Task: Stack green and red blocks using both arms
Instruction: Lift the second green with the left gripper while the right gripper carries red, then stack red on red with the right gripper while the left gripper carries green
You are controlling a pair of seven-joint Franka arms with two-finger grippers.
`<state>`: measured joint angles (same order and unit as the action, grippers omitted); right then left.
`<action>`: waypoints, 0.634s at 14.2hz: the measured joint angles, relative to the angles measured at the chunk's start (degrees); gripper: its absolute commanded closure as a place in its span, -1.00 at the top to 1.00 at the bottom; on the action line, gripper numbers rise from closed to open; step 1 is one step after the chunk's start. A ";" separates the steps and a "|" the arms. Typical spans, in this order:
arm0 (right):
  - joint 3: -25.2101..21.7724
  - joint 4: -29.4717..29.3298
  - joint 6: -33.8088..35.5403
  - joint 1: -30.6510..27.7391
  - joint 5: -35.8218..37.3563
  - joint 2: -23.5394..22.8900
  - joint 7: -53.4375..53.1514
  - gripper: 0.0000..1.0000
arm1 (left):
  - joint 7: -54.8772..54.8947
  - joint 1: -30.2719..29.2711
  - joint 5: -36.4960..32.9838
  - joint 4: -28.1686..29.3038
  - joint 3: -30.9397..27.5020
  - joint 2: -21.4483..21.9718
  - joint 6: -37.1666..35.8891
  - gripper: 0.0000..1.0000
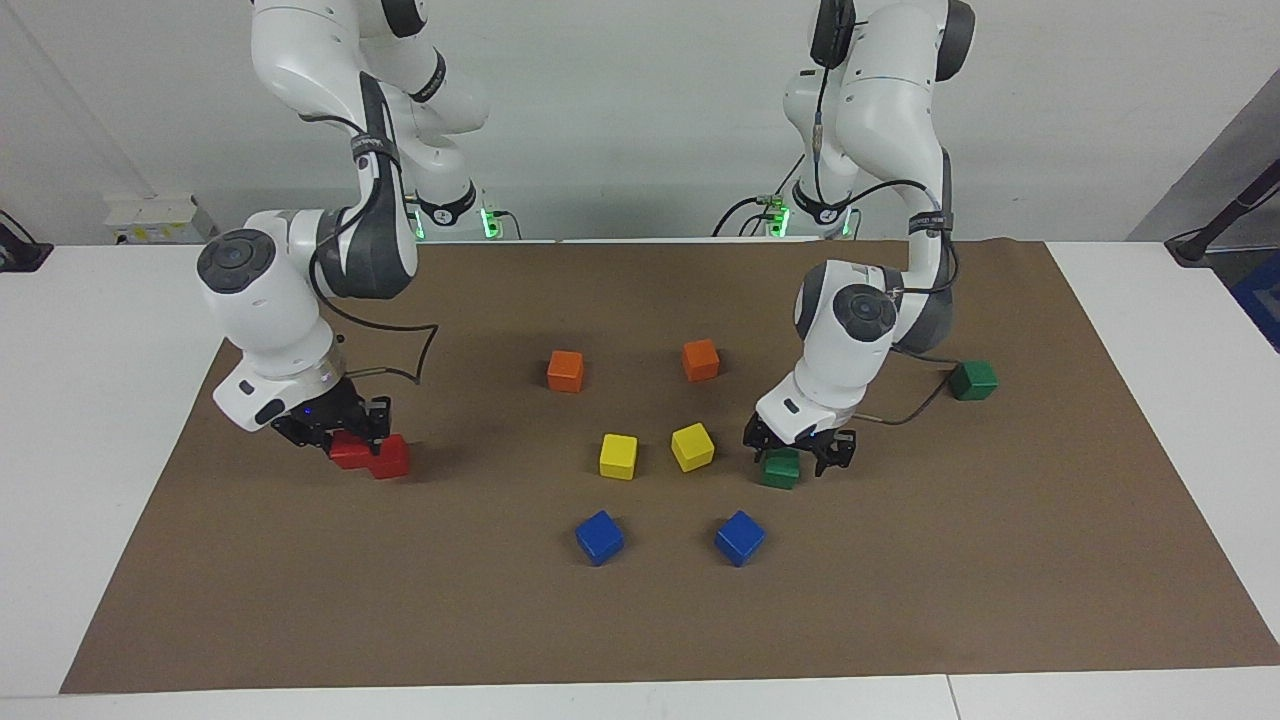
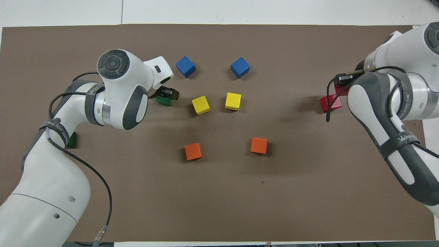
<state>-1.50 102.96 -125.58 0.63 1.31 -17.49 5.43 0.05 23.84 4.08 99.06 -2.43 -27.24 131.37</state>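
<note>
right pincer [image 1: 335, 432], clamped on a red block [image 1: 349, 450], hung just beside the second red block [image 1: 389, 457] at the right arm's end of the surface [image 1: 640, 620]; it should centre above before lowering. left pincer [image 1: 798, 447], wide, straddled a green block [image 1: 780, 467].
</note>
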 measured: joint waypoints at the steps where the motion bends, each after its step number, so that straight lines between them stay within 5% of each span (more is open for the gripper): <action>1: 0.03 0.77 -0.80 -0.01 0.00 0.11 0.09 -1.00 | -0.14 0.15 0.00 0.32 0.01 -0.13 0.33 1.00; 3: 0.39 1.29 -0.91 0.15 0.00 0.59 0.24 -1.00 | -0.17 0.18 0.00 0.55 -0.04 -0.22 0.59 1.00; 4: 0.53 1.51 -0.89 0.41 0.00 0.87 0.25 -1.00 | -0.17 0.18 0.00 0.55 -0.08 -0.22 0.63 0.79; 5: 0.66 1.86 -0.88 0.56 0.00 1.14 0.29 -1.00 | -0.17 0.18 0.00 0.57 -0.13 -0.22 0.64 0.44; 7: 0.85 2.67 -0.88 0.56 0.00 1.37 0.70 -1.00 | -0.18 0.18 0.00 0.66 -0.16 -0.22 0.64 -0.95; 9: 0.85 3.19 -0.96 0.55 0.00 1.39 0.84 -1.00 | -0.18 0.23 -0.02 0.69 -0.16 -0.22 -0.04 -1.00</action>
<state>-0.65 106.14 -126.53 1.19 1.31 -16.10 6.27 -0.13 24.07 4.06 99.75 -2.59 -27.45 131.32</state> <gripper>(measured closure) 0.449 0.264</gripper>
